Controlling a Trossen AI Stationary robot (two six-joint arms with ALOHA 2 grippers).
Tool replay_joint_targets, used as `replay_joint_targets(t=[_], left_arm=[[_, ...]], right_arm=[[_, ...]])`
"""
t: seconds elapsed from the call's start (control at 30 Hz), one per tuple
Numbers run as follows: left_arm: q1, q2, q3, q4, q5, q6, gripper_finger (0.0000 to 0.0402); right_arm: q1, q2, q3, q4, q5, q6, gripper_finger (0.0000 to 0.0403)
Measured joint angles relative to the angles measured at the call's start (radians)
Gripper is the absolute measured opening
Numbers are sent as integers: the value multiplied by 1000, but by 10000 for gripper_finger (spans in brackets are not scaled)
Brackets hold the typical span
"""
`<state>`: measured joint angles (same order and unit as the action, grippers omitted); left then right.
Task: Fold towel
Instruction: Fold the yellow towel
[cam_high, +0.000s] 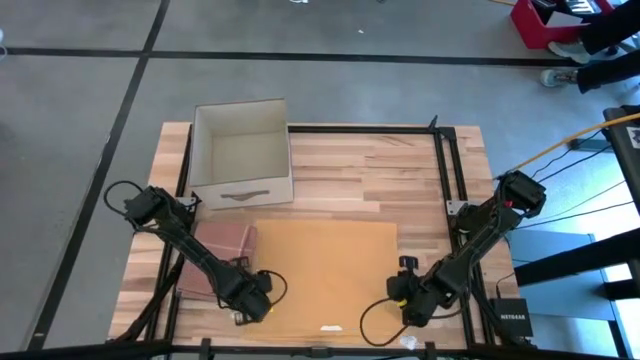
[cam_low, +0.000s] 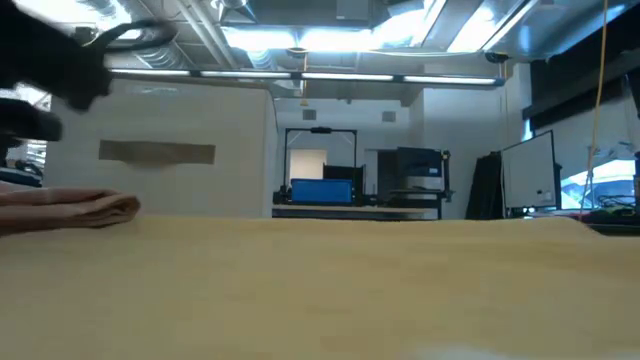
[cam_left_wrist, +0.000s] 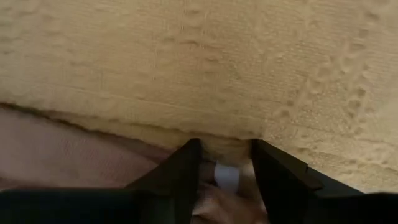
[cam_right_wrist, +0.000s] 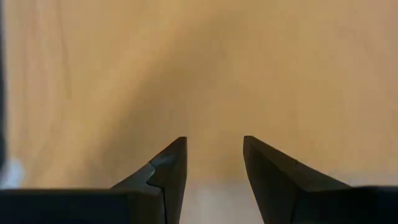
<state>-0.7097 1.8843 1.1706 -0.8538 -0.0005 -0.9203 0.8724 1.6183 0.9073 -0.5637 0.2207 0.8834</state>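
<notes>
A tan towel (cam_high: 325, 265) lies spread flat on the near half of the wooden table; it fills the foreground of the low view (cam_low: 320, 290). My left gripper (cam_high: 258, 298) is low at the towel's near left corner. In its wrist view the gripper (cam_left_wrist: 224, 149) is open, with the towel's hem (cam_left_wrist: 227, 144) and a white tag (cam_left_wrist: 227, 177) between the fingers. My right gripper (cam_high: 405, 298) is at the near right corner. It is open (cam_right_wrist: 214, 146) and points over the towel (cam_right_wrist: 211, 74) just past its edge.
A folded reddish-brown towel (cam_high: 218, 255) lies just left of the tan one and also shows in the low view (cam_low: 70, 210). A white box (cam_high: 240, 150) stands open at the far left. A black metal rail (cam_high: 445, 170) runs along the right side. A black device (cam_high: 512, 318) sits at the near right corner.
</notes>
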Motion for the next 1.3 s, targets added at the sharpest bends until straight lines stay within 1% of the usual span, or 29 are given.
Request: replay_joint_targets(t=[0.1, 0.2, 0.23, 0.3, 0.37, 0.43, 0.47, 0.5, 0.53, 0.63, 0.7, 0.77, 0.87, 1.0, 1.1, 1.2, 1.3], left_arm=[[-4, -7, -5, -77, 60, -4, 143], [5, -41, 9, -92, 66, -41, 143], [9, -63, 28, -88, 45, -46, 143], [12, -105, 72, -63, -42, -60, 143], [12, -132, 105, -18, -189, -45, 143], [11, -150, 123, 122, -383, 4, 143], [12, -156, 125, 212, -458, 49, 143], [21, -158, 126, 308, -505, 112, 143], [34, -150, 126, 400, -516, 185, 143], [85, -93, 125, 637, -498, 354, 143], [124, -45, 125, 761, -452, 425, 143], [162, 10, 125, 871, -367, 451, 143], [202, 96, 131, 979, -259, 453, 143], [221, 203, 188, 1004, -216, 459, 143], [226, 276, 215, 993, -197, 457, 143], [227, 322, 220, 986, -171, 444, 143], [227, 340, 224, 967, -154, 415, 143]], right_arm=[[-4, -18, 0, -17, -3, 2, 158], [-4, -22, 0, -4, 32, 2, 158], [-4, -22, 0, -2, 57, 1, 158], [-4, -17, 0, -2, 104, 1, 158], [-4, -13, -4, 0, 155, 0, 158], [-10, -14, -17, 24, 189, -2, 158], [-12, -14, -25, 39, 196, -2, 158], [-19, -14, -34, 49, 197, -2, 158], [-26, -14, -45, 56, 195, -2, 158], [-65, -14, -80, 67, 189, -2, 158], [-102, -14, -100, 56, 188, -12, 158], [-143, -15, -107, 64, 169, -45, 158], [-194, -36, -107, 62, 155, -113, 158], [-251, -89, -122, 19, 186, -162, 158], [-294, -128, -179, 32, 209, -163, 158], [-326, -160, -257, 138, 234, -162, 158], [-351, -164, -334, 247, 257, -162, 158]])
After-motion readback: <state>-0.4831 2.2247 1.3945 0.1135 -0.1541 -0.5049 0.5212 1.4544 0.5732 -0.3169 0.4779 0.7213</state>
